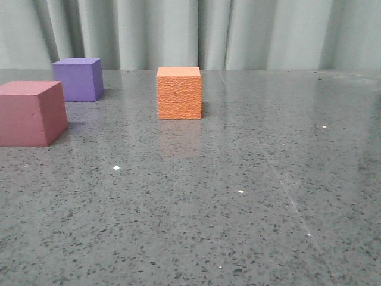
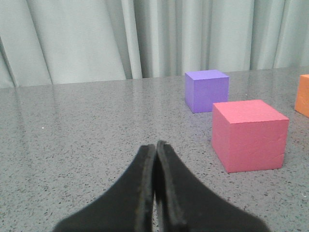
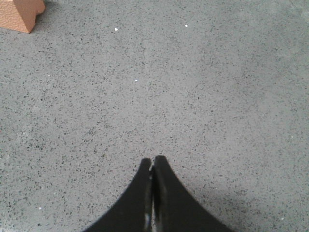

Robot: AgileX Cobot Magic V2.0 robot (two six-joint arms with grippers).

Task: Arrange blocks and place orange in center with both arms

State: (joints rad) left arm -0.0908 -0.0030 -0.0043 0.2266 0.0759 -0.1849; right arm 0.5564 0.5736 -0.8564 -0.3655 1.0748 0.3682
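Observation:
Three foam cubes stand on the speckled grey table (image 1: 238,226). The orange cube (image 1: 179,93) sits near the middle, toward the back. A purple cube (image 1: 78,78) is at the back left, and the pink-red cube (image 1: 31,113) stands in front of it at the left edge. Neither arm shows in the front view. My left gripper (image 2: 155,145) is shut and empty, with the pink-red cube (image 2: 249,135), the purple cube (image 2: 206,90) and an edge of the orange cube (image 2: 303,95) ahead of it. My right gripper (image 3: 152,161) is shut and empty over bare table, the orange cube's corner (image 3: 21,12) far off.
A pale grey-green curtain (image 1: 190,30) hangs along the back edge of the table. A few small white specks (image 1: 116,168) lie on the tabletop.

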